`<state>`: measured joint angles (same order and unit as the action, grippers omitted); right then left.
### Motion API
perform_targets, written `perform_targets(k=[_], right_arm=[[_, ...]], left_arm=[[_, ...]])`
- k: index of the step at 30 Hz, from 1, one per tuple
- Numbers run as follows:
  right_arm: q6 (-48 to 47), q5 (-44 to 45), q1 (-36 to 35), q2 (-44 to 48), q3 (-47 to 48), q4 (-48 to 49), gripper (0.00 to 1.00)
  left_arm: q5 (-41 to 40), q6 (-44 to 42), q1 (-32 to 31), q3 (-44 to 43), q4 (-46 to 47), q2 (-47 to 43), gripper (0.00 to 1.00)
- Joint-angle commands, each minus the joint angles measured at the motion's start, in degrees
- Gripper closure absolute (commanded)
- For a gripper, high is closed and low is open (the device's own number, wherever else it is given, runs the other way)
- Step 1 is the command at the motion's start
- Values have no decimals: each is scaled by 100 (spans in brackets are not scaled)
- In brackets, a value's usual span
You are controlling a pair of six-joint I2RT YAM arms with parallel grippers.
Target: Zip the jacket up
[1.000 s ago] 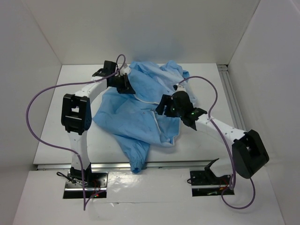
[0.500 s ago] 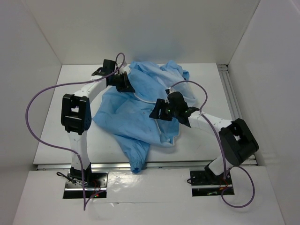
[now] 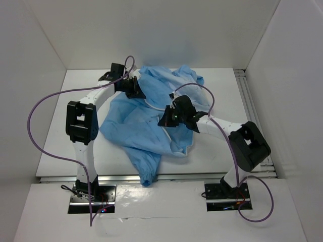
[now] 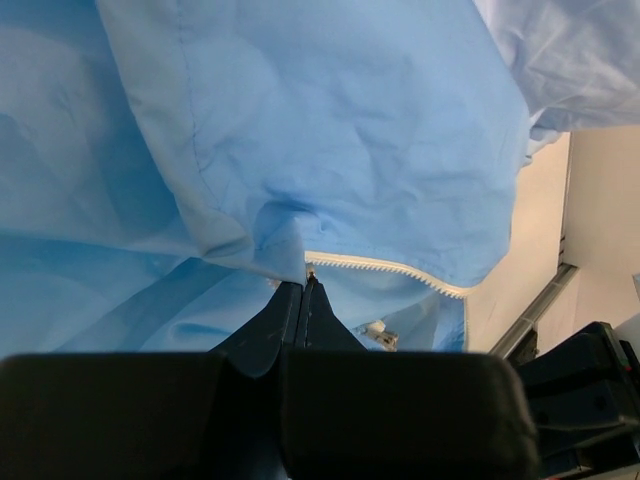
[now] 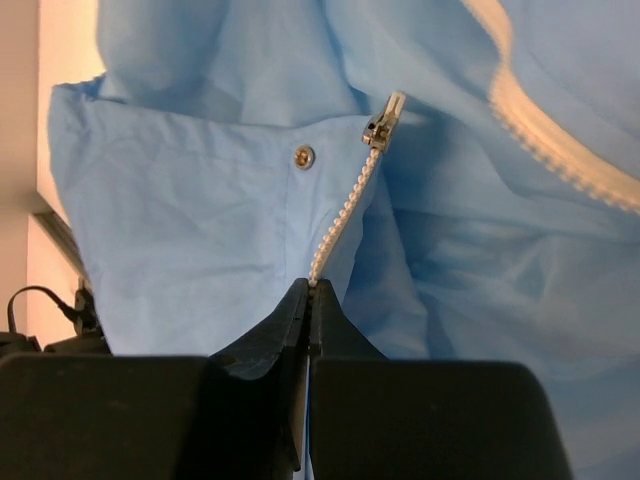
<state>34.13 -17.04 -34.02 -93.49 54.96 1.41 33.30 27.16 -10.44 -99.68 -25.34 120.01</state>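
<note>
Shows jacket (image 3: 146, 128) crumpled in the middle of the table (image 3: 70, 151), thin, limp, likely light. Shows left tool (image 4: 305, 285) pinched shut on its zipper edge (image 4: 390, 272), right tool (image 5: 308, 290) clenched on teeth (image 5: 340, 215) below slider (image 5: 380, 125); best held by that stiffer tape.

Sky-blue jacket (image 3: 136, 126), white zipper edging (image 5: 342, 215)

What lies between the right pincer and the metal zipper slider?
Right wrist view: white zipper teeth on the sky-blue jacket, from right pincer to metal slider.

Count: 1 jacket (image 3: 146, 133), 1 zipper slider (image 5: 378, 128), 1 snap stud (image 5: 302, 156). 2 grippers: left gripper (image 4: 305, 290), right gripper (image 5: 308, 292). 2 purple cables: left cable (image 3: 29, 118), right cable (image 3: 193, 84). 1 tabletop (image 3: 224, 85).
</note>
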Motion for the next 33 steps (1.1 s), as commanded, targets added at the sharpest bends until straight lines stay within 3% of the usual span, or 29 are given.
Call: perform_targets(k=[1,5,9,14,17,21,23,28,31,33], right_arm=[[-371,-264,-78,199,331,465,100],[-696,-545,-78,436,401,589,100],[-1013,-1010,-78,306,586,589,100],[-1277,-1495,-131,182,639,483,100],[-1277,-1495,-131,288,297,422,100],[-1417,-1495,-131,288,15,281,100],[-1479,-1548,-131,288,-37,193,100],[-1550,-1496,-131,226,-91,52,100],[-1602,-1495,-131,226,-143,52,100],[-1602,-1495,-131,226,-143,52,100]], left_arm=[[413,-166,-20,-245,91,-302,100],[599,-167,-20,-298,29,-372,100],[301,157,-20,254,169,-722,100],[0,1685,-20,2403,1660,-1672,100],[-156,2354,-273,3127,2454,-2032,100],[-456,2145,-398,2885,2035,-1894,100],[-456,1935,-398,2744,1797,-1762,93],[-394,1654,-398,2691,1796,-1639,32],[-657,1354,-398,2340,1410,-1559,22],[-841,1161,-398,2156,1287,-1436,22]])
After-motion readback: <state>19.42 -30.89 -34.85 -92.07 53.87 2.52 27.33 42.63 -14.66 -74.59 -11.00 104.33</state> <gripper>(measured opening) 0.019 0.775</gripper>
